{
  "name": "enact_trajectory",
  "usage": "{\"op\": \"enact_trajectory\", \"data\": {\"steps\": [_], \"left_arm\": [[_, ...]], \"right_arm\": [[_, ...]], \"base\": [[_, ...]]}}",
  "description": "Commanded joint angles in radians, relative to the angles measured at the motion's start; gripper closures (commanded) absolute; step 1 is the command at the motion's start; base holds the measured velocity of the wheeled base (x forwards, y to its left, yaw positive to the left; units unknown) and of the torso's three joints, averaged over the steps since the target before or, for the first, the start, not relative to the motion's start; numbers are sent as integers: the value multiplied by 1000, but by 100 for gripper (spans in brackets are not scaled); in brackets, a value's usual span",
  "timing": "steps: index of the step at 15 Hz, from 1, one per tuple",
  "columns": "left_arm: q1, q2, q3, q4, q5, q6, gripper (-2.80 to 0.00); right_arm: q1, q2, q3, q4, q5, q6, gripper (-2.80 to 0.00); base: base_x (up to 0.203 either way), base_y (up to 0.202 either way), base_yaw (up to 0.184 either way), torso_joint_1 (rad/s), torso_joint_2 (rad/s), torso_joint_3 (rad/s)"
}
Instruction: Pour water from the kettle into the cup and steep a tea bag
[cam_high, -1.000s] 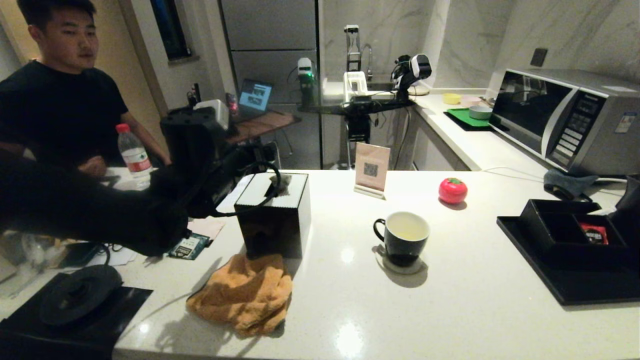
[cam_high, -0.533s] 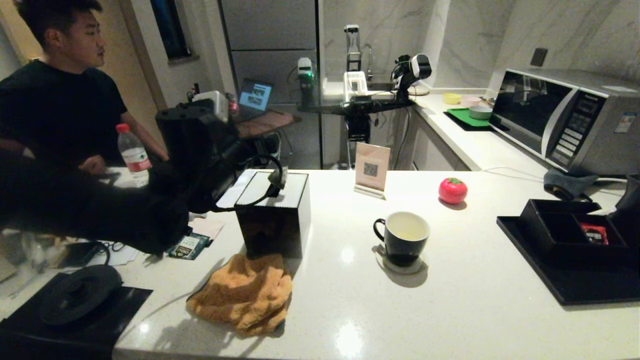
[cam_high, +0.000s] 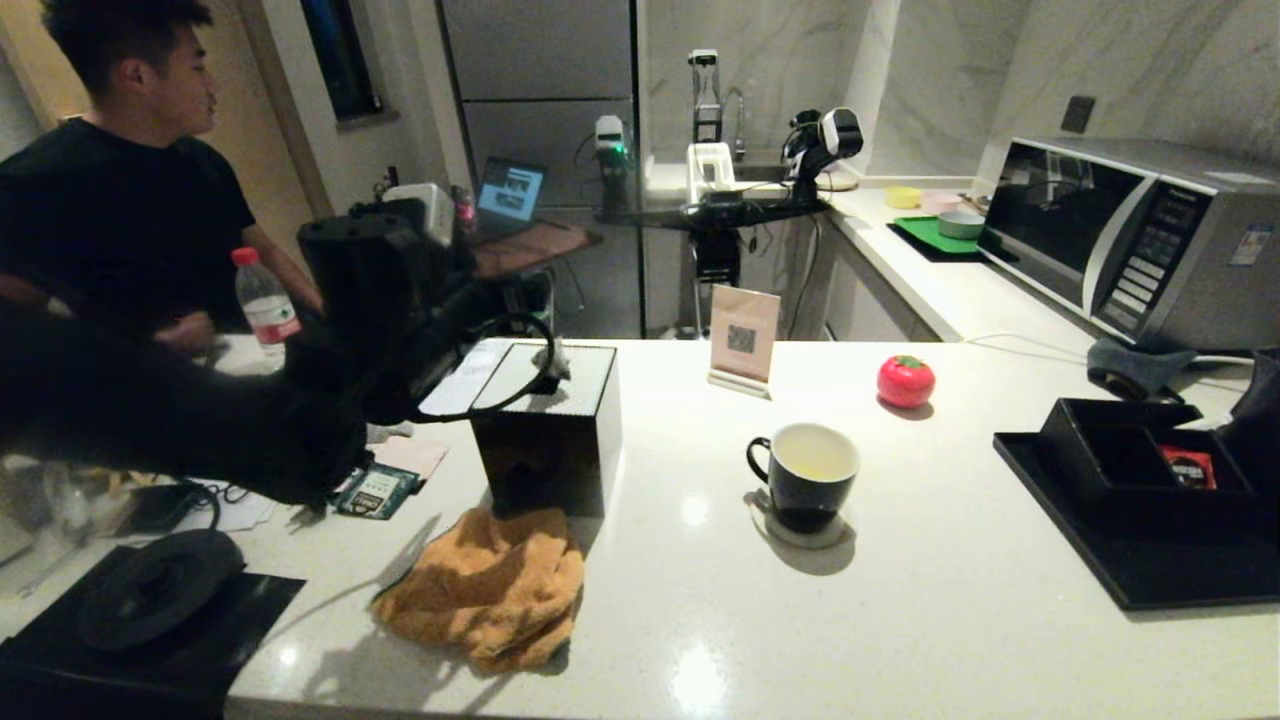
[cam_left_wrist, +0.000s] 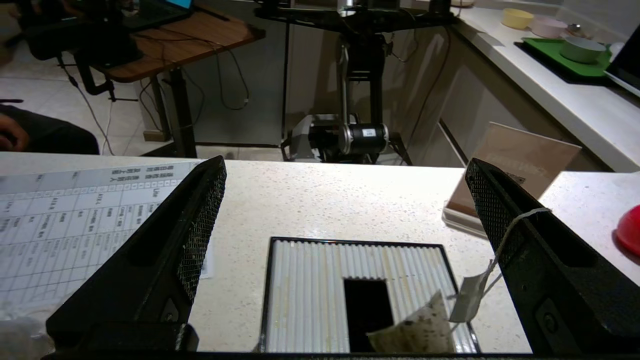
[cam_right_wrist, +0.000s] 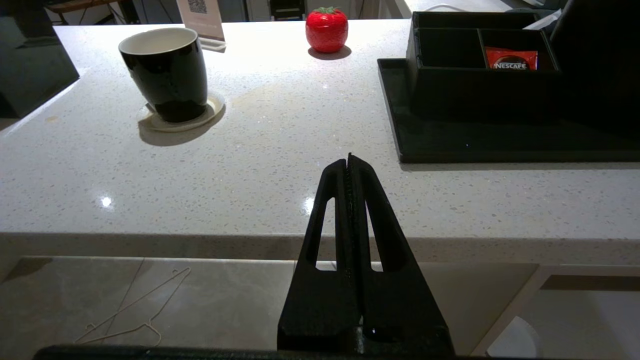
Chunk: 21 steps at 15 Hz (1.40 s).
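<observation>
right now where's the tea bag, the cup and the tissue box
tea bag (cam_left_wrist: 417, 332), left wrist view, on its speckled pouch
cup (cam_high: 803, 477), head view, on its black outer wall
tissue box (cam_high: 545, 450), head view, on its front face

The desk (cam_high: 900, 620) is pale speckled stone, polished and glossy — lamp glints sit on it — and the cup (cam_high: 806, 473) is shiny black glazed ceramic with a white inside. The orange towel (cam_high: 487, 590) is soft, nubbly cloth, and the tissue box (cam_left_wrist: 310, 290) has a ribbed white top. The left claw (cam_left_wrist: 345, 210) has matt black fingers with mesh-textured pads (cam_left_wrist: 202, 225) — the tea bag (cam_left_wrist: 417, 334) is thin, limp, speckled paper.
</observation>
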Motion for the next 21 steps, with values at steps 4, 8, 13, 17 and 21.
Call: {"op": "enact_trajectory", "data": {"steps": [4, 8, 13, 17, 21], "left_arm": [[42, 13, 2, -5, -3, -2, -280], [76, 30, 2, -6, -27, -2, -280], [67, 47, 13, -26, -28, -2, -280], [66, 48, 50, -26, -34, 6, -280], [69, 49, 86, -66, -65, 102, -280]], "right_arm": [[0, 1, 0, 0, 0, 0, 0], [0, 1, 0, 0, 0, 0, 0], [0, 1, 0, 0, 0, 0, 0], [0, 1, 0, 0, 0, 0, 0], [0, 1, 0, 0, 0, 0, 0]], "base": [[0, 0, 0, 0, 0, 0], [0, 0, 0, 0, 0, 0], [0, 0, 0, 0, 0, 0], [0, 0, 0, 0, 0, 0], [0, 0, 0, 0, 0, 0]]}}
